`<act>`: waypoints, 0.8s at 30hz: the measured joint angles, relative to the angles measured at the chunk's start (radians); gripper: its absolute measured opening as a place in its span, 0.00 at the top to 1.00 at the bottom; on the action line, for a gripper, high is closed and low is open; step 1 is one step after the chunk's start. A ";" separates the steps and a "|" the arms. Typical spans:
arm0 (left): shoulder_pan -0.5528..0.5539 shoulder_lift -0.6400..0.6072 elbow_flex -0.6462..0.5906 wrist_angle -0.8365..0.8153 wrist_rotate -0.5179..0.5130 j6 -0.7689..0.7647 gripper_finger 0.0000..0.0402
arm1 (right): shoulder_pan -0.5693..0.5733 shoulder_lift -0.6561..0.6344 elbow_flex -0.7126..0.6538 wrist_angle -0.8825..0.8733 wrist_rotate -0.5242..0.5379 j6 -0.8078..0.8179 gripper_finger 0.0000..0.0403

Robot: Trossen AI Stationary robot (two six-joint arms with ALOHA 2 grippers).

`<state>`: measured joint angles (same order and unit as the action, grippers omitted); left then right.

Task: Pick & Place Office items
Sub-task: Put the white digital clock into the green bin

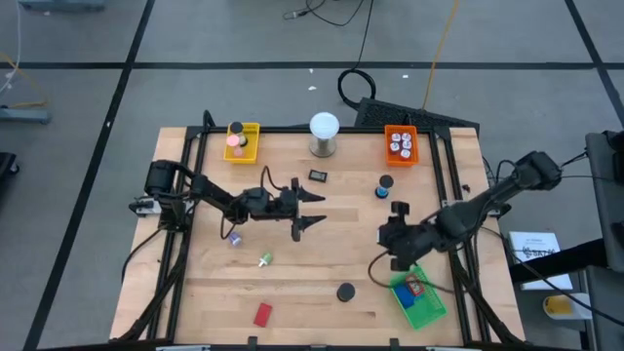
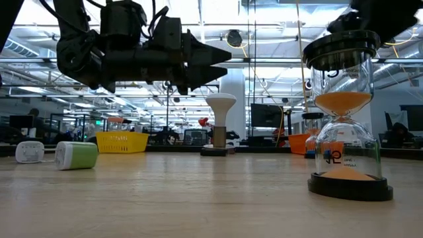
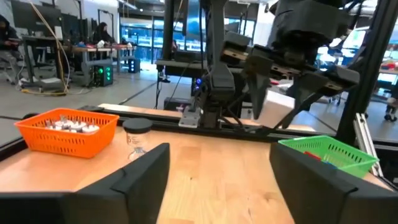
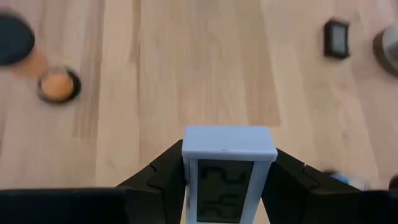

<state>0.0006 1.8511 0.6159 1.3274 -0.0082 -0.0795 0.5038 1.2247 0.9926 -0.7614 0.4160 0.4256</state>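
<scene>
Right gripper (image 4: 227, 180), lower right of the high view just above the green tray (image 1: 425, 310), is clamped on a small pale-blue digital clock (image 4: 229, 171), one finger on each side wall, display facing the wrist camera. Looks like a light, rigid plastic box with smooth sides, so it could slip or twist; the side-wall grip near mid-height looks right, and I'd keep pressure off the display.

Left gripper (image 1: 310, 210), centre-left of the high view, is raised off the table with fingers spread wide and nothing between them.

Loose items on the table, by the high view:
- 1 red flat block (image 1: 262, 314), bottom left of centre. Light and stiff; lies low, so pinch it across the short edges.
- 1 black-capped sand timer (image 1: 345, 292), bottom centre. Tall and upright, probably easy to get fingers around.
- 1 small black rectangular item (image 1: 318, 175), upper centre.
- 1 sand timer (image 1: 385, 185), right of upper centre. Looks like glass, fragile, top-heavy; take it by the end caps or grip gently around the frame.
- 1 purple bit (image 1: 234, 240) and 1 green-and-white bit (image 1: 264, 260), left of centre. Tiny, light, easy to flick away.

Trays: 3, being yellow (image 1: 242, 142) upper left, orange (image 1: 401, 145) upper right, green lower right. Each already holds items; counts inside I can't tell.
</scene>
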 joint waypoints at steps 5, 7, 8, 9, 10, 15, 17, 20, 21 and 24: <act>-0.001 0.000 0.000 -0.045 0.000 0.027 0.50 | 0.015 0.075 0.029 -0.008 -0.024 -0.009 0.63; -0.009 0.000 0.000 -0.074 -0.001 0.054 0.60 | 0.014 0.091 0.034 0.002 -0.061 -0.021 0.63; -0.016 0.000 0.000 -0.089 0.000 0.072 0.66 | 0.014 0.096 0.034 0.001 -0.082 -0.022 0.63; -0.025 0.000 0.000 -0.104 0.000 0.091 0.71 | 0.014 0.099 0.034 -0.004 -0.101 -0.021 0.63; -0.032 0.000 -0.001 -0.115 0.002 0.108 0.76 | 0.014 0.100 0.034 -0.012 -0.116 -0.013 0.63; -0.069 0.000 -0.001 -0.149 -0.014 0.177 0.97 | 0.035 0.100 0.034 -0.095 -0.200 0.086 0.62; -0.078 0.000 -0.001 -0.158 -0.034 0.179 0.98 | 0.054 0.100 0.034 -0.130 -0.235 0.140 0.62; -0.085 0.000 -0.001 -0.169 -0.066 0.180 0.95 | 0.097 0.100 0.037 -0.168 -0.275 0.215 0.63; -0.088 0.000 -0.001 -0.175 -0.076 0.181 0.94 | 0.117 0.100 0.047 -0.188 -0.283 0.242 0.63; -0.092 0.000 -0.001 -0.182 -0.099 0.181 0.93 | 0.182 0.106 0.093 -0.244 -0.283 0.318 0.63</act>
<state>-0.0910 1.8511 0.6151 1.1450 -0.1070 0.1013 0.6859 1.3302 1.0860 -1.0051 0.1327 0.7435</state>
